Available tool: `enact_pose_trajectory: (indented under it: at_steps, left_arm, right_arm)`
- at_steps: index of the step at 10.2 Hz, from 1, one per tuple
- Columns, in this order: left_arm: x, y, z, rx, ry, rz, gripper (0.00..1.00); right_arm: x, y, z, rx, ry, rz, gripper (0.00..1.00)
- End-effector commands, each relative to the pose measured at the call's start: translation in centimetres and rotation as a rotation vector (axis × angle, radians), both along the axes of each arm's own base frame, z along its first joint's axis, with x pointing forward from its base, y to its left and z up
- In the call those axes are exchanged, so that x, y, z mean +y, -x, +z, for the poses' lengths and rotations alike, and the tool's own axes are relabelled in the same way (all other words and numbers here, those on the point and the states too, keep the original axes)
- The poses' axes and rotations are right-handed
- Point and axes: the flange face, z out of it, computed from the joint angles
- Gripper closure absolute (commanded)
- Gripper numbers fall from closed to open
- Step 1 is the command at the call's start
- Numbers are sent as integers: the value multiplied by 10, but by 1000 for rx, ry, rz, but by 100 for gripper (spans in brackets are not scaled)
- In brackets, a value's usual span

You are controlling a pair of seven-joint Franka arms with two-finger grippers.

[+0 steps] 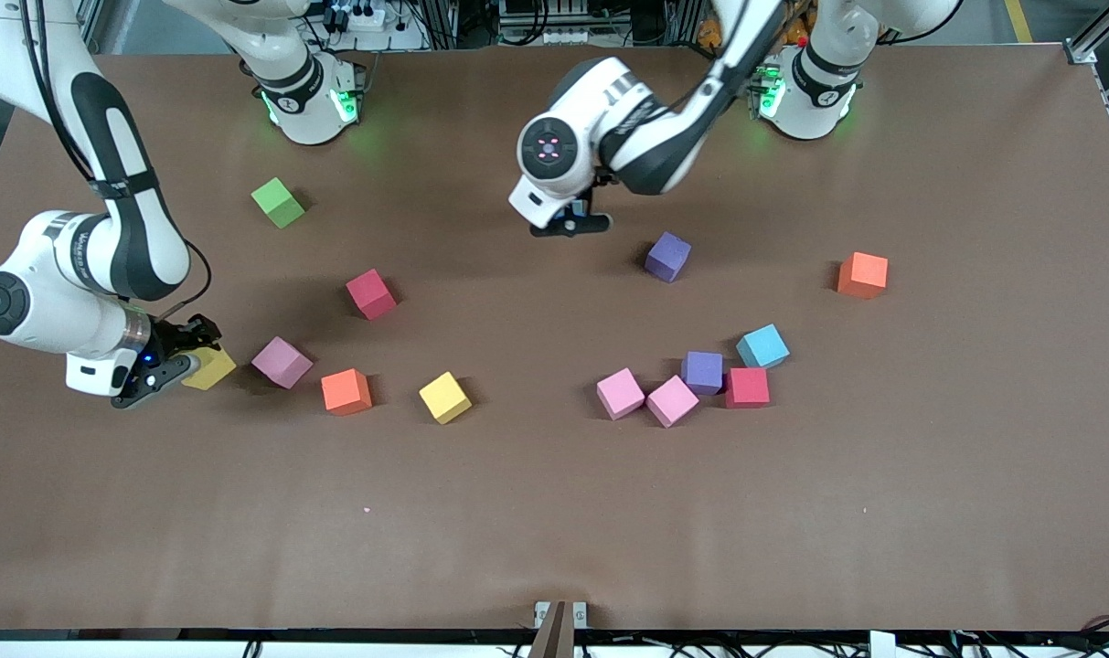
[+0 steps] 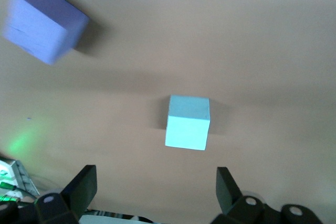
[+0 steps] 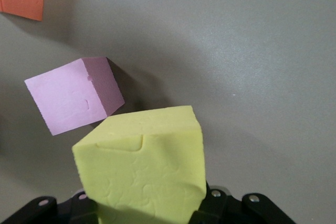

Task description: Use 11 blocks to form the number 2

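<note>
Gripping a yellow block (image 3: 147, 169), the right tool (image 1: 165, 366) sits just beside a pink block (image 1: 282, 362). Left tool (image 2: 152, 187), spread and empty, hangs over a light blue block near a purple block (image 1: 668, 256). Green cube (image 1: 278, 202) lies apart.

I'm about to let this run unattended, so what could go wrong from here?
1. The right gripper holds a yellow cube right beside a pink cube; moving it could knock the pink one.
2. The four cubes clustered around the purple cube touch or nearly touch, so adding another may shove them askew.
3. The left gripper, fingers open, holds nothing, with cubes scattered widely.
</note>
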Motion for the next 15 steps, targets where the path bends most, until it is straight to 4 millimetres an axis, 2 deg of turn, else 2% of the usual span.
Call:
enact_pose_trajectory:
  at_steps: [1,2,3,4,6,7,8,9,10,12,14,15]
  left_arm:
    - [60,-37,46,-40,13,97,0]
    - [86,-47,46,-60,-5,125,0]
    - [103,-40,32,-124,-28,118,0]
    - [116,-31,16,-164,-28,121,0]
    - [145,-27,-9,-175,-64,233,0]
    - [163,-33,-20,-184,-90,338,0]
    - [171,-29,-39,-187,-108,414,0]
    - [173,-24,-61,-210,-127,509,0]
    - [173,-23,-72,-224,-145,606,0]
    - [178,-34,-95,-226,-186,795,0]
    - [179,-29,-113,-212,-221,826,0]
    - [181,-26,-119,-224,-210,832,0]
  right_arm:
    - [2,0,9,0,-3,1,63]
    - [6,0,10,-1,-2,8,63]
    - [15,0,15,3,-4,22,63]
    - [35,-1,24,-3,-4,57,63]
    - [87,3,48,13,-8,143,63]
    - [119,8,63,17,-10,199,63]
    - [161,15,78,9,-12,287,59]
    - [201,26,87,-3,-14,373,59]
    - [239,45,91,-3,-16,453,59]
    - [314,85,99,-6,-19,604,58]
    - [387,133,91,5,-17,763,56]
    - [418,158,87,4,-12,837,56]
